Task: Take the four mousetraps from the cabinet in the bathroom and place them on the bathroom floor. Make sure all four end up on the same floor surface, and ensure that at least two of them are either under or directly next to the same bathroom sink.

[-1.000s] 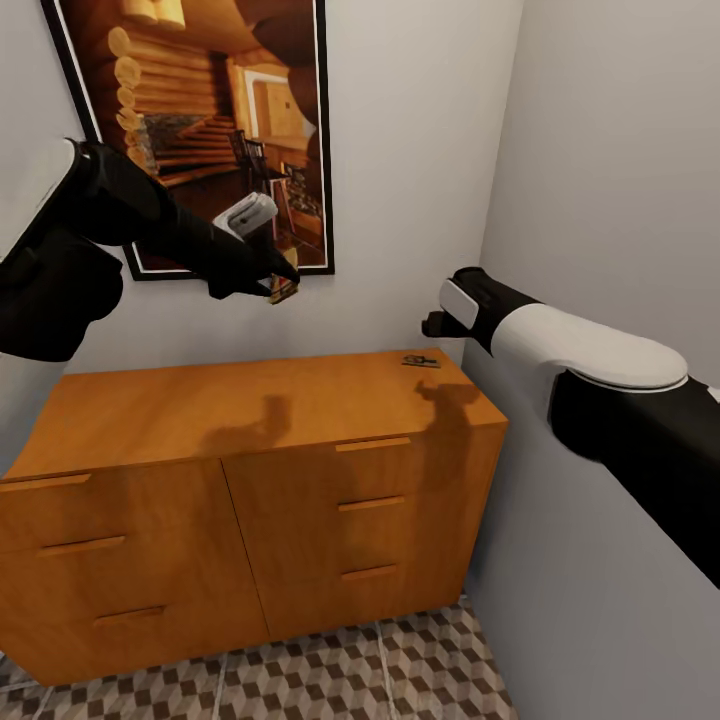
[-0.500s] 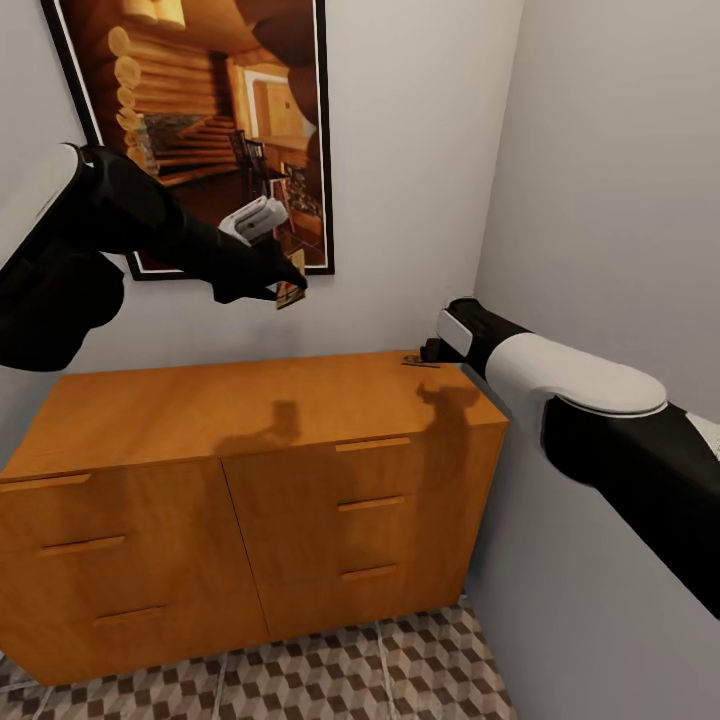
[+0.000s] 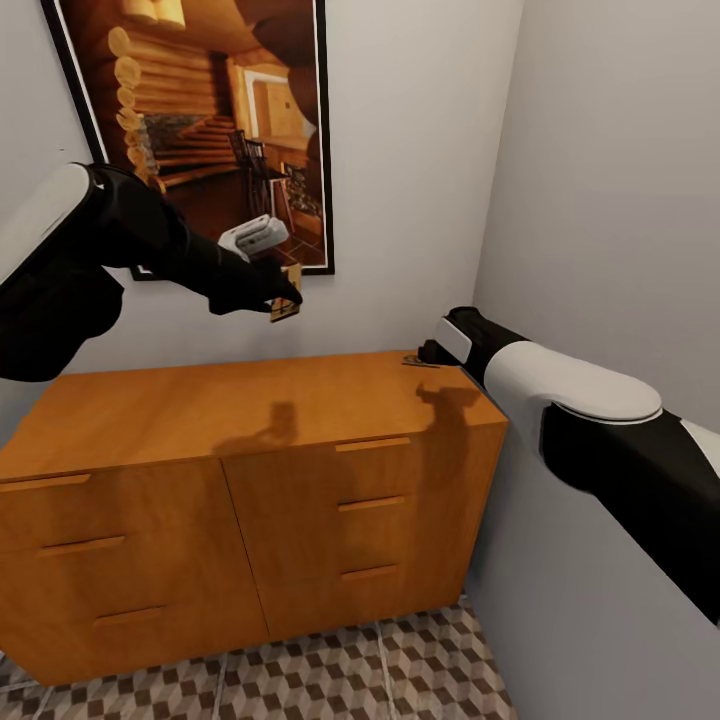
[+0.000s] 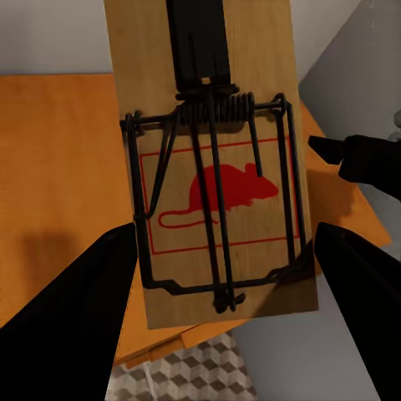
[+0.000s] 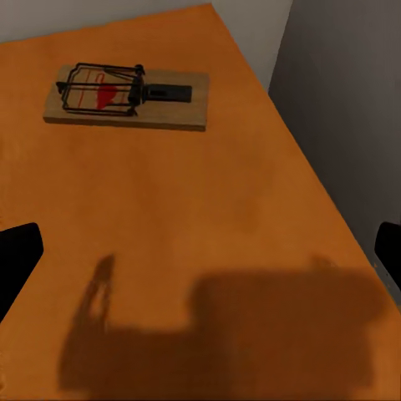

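My left gripper (image 3: 283,298) hangs in the air above the orange-brown cabinet (image 3: 200,410), shut on a mousetrap (image 3: 288,302). In the left wrist view that mousetrap (image 4: 213,167) is a tan board with a red mouse print and a dark wire spring, held between the two dark fingers (image 4: 75,326). A second mousetrap (image 3: 420,361) lies flat on the cabinet top at its back right corner. My right gripper (image 3: 430,352) hovers just over it. In the right wrist view this mousetrap (image 5: 125,98) lies ahead of the open gripper (image 5: 200,251), untouched. The patterned bathroom floor (image 3: 400,670) shows below the cabinet.
A large framed picture (image 3: 200,120) hangs on the wall behind the cabinet. A grey side wall (image 3: 600,200) stands close on the right, right beside my right arm. The cabinet drawers (image 3: 370,500) are shut.
My right arm has dropped lower and reached forward toward the mousetrap at the cabinet's back right corner. The left gripper shifted slightly with its mousetrap still held.
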